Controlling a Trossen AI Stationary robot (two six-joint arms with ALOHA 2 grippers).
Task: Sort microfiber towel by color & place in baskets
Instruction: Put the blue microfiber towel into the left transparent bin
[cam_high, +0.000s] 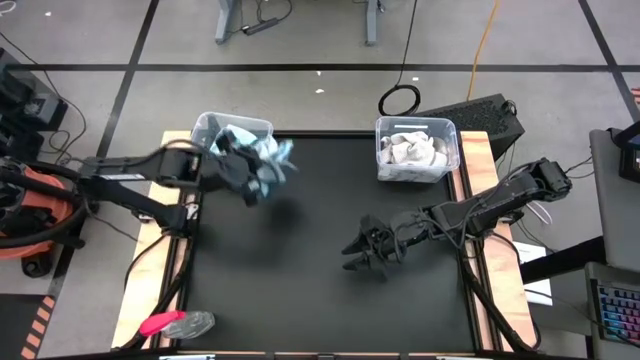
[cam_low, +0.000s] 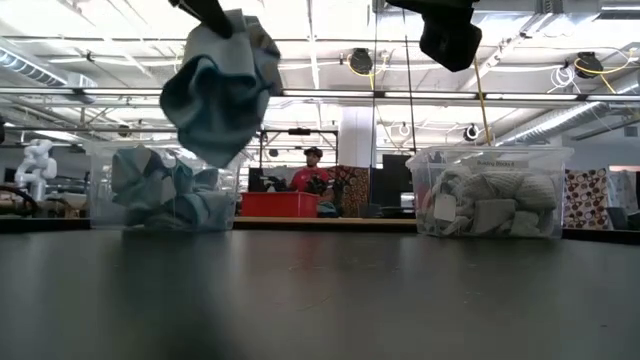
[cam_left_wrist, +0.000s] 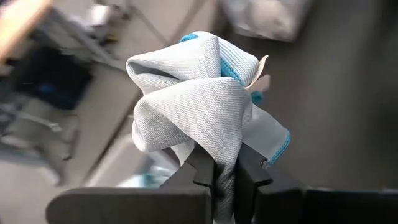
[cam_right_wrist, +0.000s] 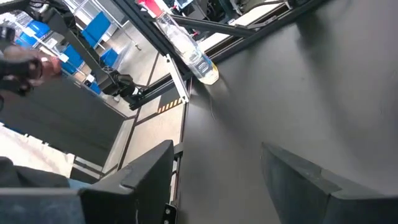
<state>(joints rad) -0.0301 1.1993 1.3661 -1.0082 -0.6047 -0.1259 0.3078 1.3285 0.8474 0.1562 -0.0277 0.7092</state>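
Left gripper (cam_high: 243, 172) pinches a teal towel (cam_high: 268, 160) beside the left basket (cam_high: 205, 127) (right gripper (cam_high: 366, 252) empty, open); released here, it could drape the rim.

Open right end effector (cam_right_wrist: 214, 180) above table (cam_right_wrist: 298, 93)

lighting is bright and even, from ceiling strip lights (cam_low: 300, 45) that glare white in the low view. the black desk (cam_high: 300, 280) shows faint sheen and a soft shadow under the raised teal towel (cam_low: 220, 85). left wrist background is heavily blurred; the towel there is sharp.
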